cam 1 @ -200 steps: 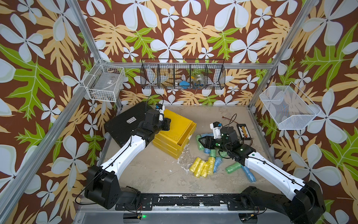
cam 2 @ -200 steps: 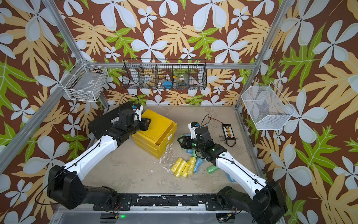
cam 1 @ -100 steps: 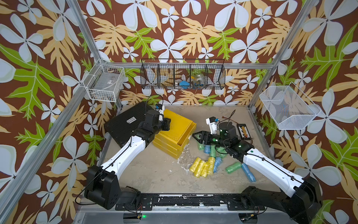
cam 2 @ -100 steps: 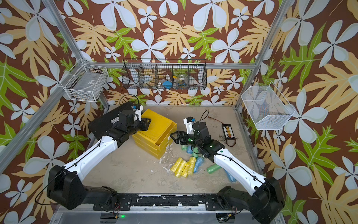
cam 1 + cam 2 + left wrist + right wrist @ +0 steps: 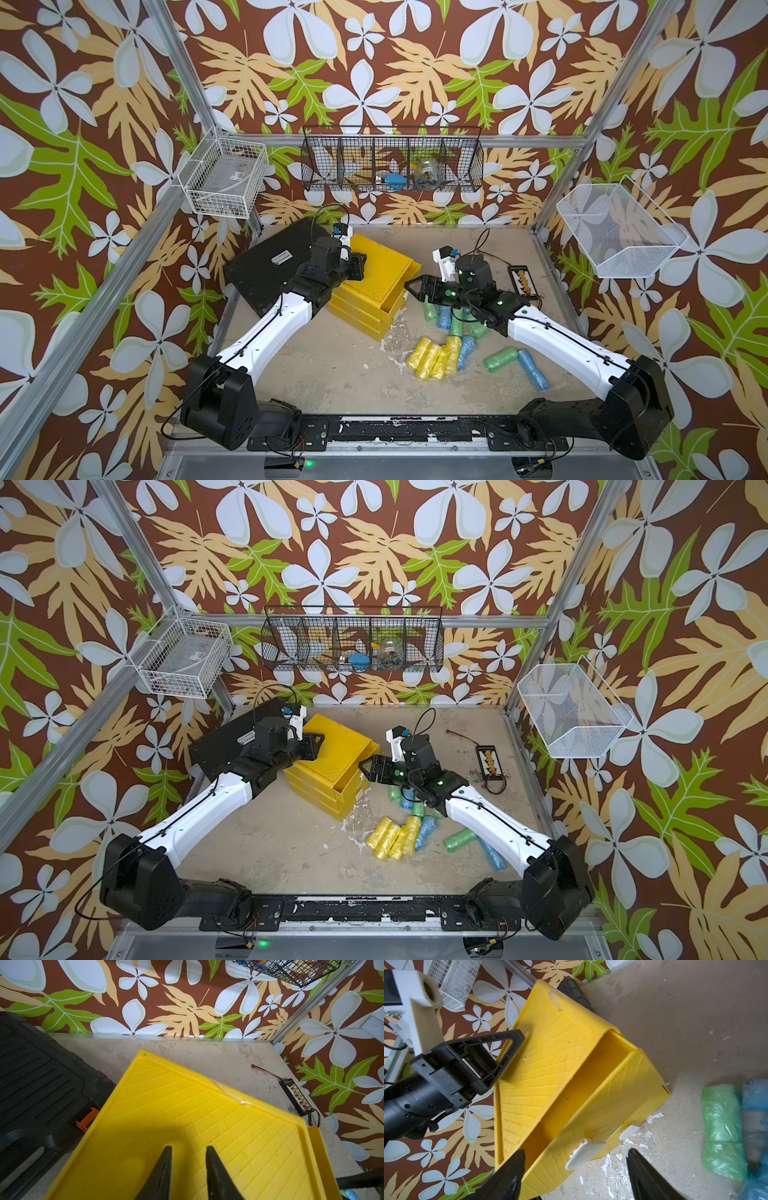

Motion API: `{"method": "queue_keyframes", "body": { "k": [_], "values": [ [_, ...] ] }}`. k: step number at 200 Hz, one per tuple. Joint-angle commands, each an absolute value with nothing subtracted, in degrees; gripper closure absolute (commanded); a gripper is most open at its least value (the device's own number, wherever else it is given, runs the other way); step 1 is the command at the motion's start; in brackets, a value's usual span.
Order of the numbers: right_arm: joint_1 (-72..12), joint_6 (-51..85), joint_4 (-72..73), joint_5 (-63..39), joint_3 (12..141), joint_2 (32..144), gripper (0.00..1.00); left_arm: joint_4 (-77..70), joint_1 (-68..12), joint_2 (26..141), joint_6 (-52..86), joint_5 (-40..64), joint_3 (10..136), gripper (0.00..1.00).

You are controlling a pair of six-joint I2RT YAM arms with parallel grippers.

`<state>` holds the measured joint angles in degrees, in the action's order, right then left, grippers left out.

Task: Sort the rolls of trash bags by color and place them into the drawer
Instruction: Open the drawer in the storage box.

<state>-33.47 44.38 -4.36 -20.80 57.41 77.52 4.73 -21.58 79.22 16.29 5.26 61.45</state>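
Yellow drawer (image 5: 550, 1053) just ahead of right tool (image 5: 575, 1152), seemingly untouched

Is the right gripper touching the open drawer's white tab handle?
Apart. The right wrist view shows the white tab handle between open fingers of the right gripper, gaps both sides.

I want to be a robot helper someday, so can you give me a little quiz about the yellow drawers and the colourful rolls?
1. True or false: the top drawer of the yellow plastic three-drawer chest is pulled open.
2. Which one is wide open? A) the left pincer B) the right pincer
3. How many of the crinkly yellow, green and blue plastic rolls lie inside the open drawer?

Key: 1 true. 2 B; the left pincer is only part open, over the chest's top. 3 none that can be seen; the rolls lie on the grey table.
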Motion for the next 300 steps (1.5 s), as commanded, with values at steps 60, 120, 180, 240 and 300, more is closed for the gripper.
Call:
{"method": "queue_keyframes", "body": {
  "k": [60,120,180,240,300],
  "values": [
    [-33.6,48.4,1.3,-21.2,56.4,80.3,0.19,11.0,-21.7,80.1,16.7,8.1,60.4,0.69],
    [-33.6,49.6,2.3,-20.0,54.2,80.3,0.23,10.7,-21.6,80.2,16.5,8.0,60.3,0.69],
    [-33.2,49.1,0.3,-16.9,49.7,76.0,0.31,10.9,-21.6,80.4,16.4,7.6,60.1,0.69],
    [-31.6,48.1,-1.8,-16.2,46.6,72.2,0.33,11.2,-21.5,80.5,16.4,7.4,60.2,0.69],
    [-29.7,47.0,-4.2,-15.8,42.9,67.2,0.34,11.5,-21.5,80.5,16.3,7.1,60.4,0.69]
  ]
}}
